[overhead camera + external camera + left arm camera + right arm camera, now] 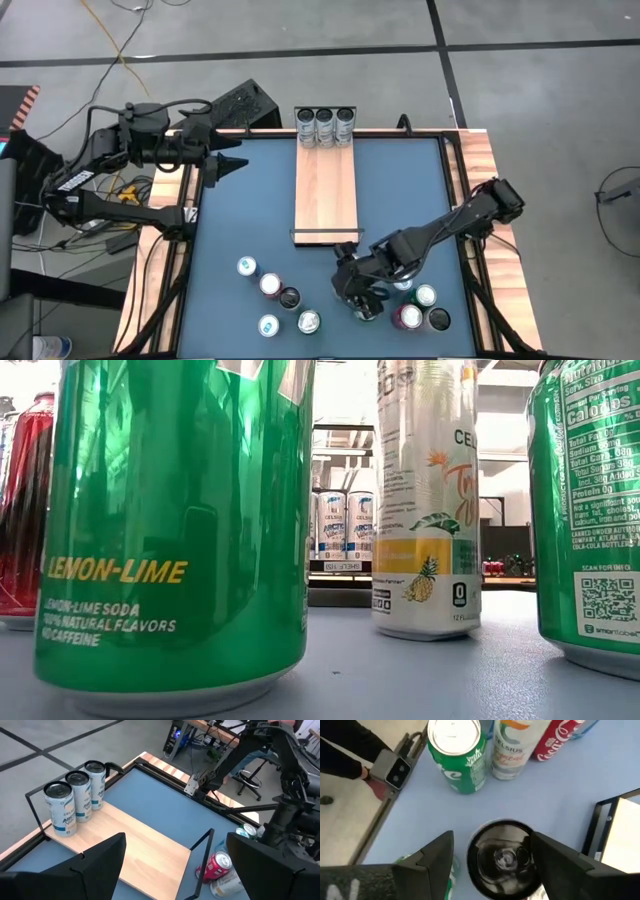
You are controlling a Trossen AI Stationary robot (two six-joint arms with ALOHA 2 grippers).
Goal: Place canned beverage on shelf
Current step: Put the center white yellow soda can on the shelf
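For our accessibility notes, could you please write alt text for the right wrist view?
The right gripper hangs open around a black-topped can standing on the blue table. Beyond it stand a green can, a white can and a red can.

You have even, bright overhead light across the blue table [250, 200], with only soft, short shadows under the cans. At table height the nearest green can [175, 530] mirrors the room in broad reflections, and its edges bow outward. Far windows behind blow out to white. Your right wrist camera shows the black-topped can [504, 857] slightly soft, the silver lid of the green can [454, 734] glaring.
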